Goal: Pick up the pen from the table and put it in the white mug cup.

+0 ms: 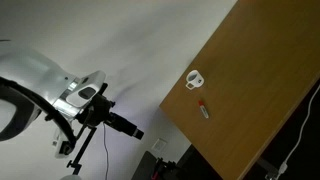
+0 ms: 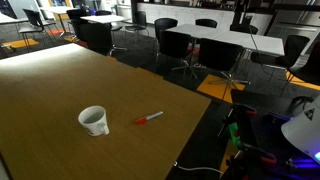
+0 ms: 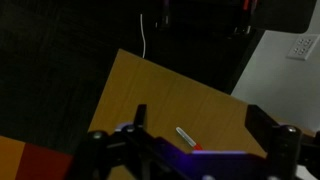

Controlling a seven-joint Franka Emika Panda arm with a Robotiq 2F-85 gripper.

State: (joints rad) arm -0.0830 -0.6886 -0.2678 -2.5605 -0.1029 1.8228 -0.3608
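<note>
The pincer (image 3: 200, 118) is released: in the wrist view its two jaws stand wide apart with nothing between them. It hangs off the edge of the desk (image 2: 60, 80), high above it and well apart from everything on it.

The pen (image 3: 186, 137) lies flat on the desk, below and ahead of the pincer. In the wrist view it shows in the gap between the jaws, though far beneath them. The white mug (image 2: 93, 120) stands upright beyond the pen, near it but not touching, and the wrist view does not show it.

The step in hand, as I judge it, is the approach. The pincer should come over the pen's middle and turn so the jaws sit across the shaft, not along it. It should then go down almost to the desk before clenching, because the pen is thin and lies low. A glancing jaw would likely roll or flick it on the smooth top. The mug looks light, so the carry should clear its rim.

The desk is a plain light-brown wood-look board, bare but for these two things. Farther from the pincer are dark chairs (image 2: 180, 45), a hanging cable (image 3: 145, 40) and a wall socket (image 3: 298, 47).
</note>
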